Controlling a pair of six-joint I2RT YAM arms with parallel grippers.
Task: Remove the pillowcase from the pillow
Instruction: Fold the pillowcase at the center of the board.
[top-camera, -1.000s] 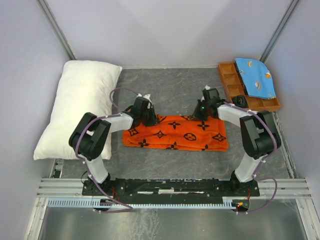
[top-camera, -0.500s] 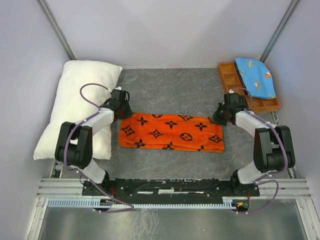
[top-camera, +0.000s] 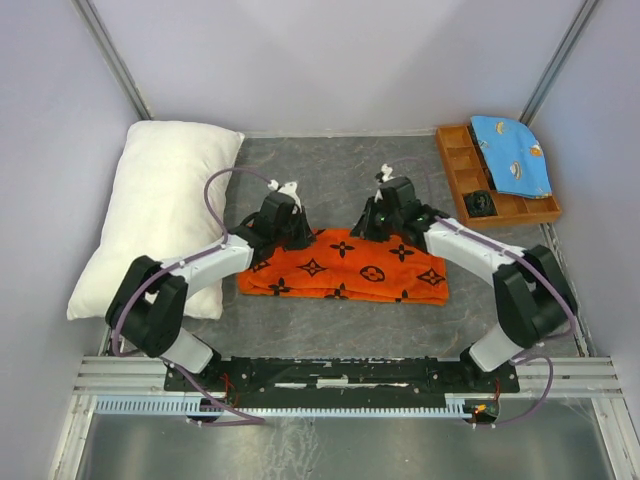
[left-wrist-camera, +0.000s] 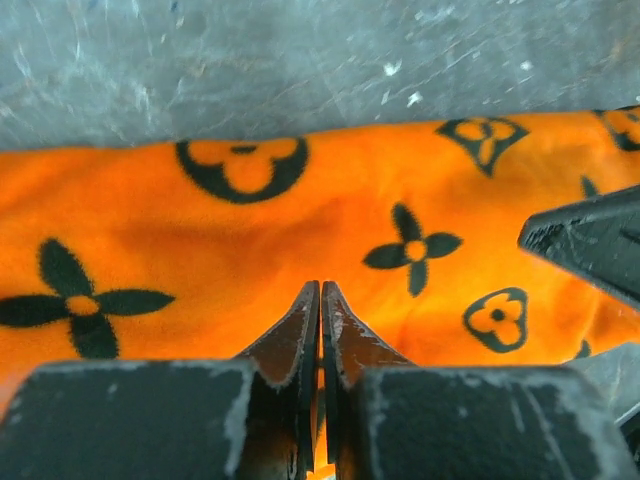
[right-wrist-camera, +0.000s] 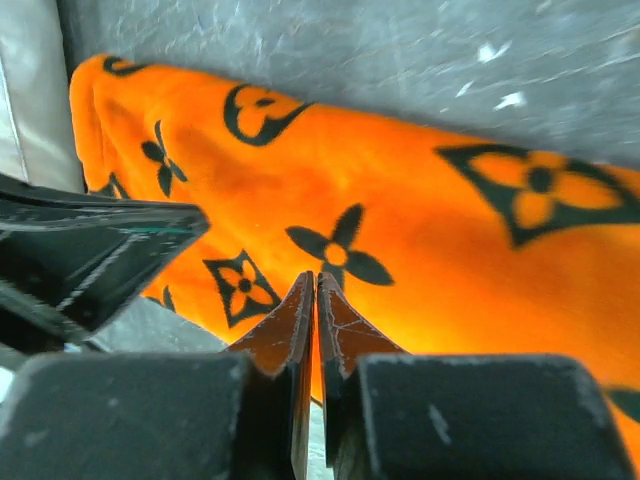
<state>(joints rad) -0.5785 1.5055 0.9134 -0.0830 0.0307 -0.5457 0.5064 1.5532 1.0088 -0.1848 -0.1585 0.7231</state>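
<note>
Your pillowcase (top-camera: 343, 264) lies left-right, pillow (top-camera: 160, 215) beside your left gripper (left-wrist-camera: 321, 292); that and right gripper (right-wrist-camera: 316, 282) are pinched closed, seemingly empty.

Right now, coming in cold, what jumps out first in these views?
The orange pillowcase lies folded at the centre of the table, off the pillow, which rests bare and white at the left. The left gripper and right gripper sit over the pillowcase's far edge, fingers shut. A wooden tray with a blue cloth sits far right.
</note>
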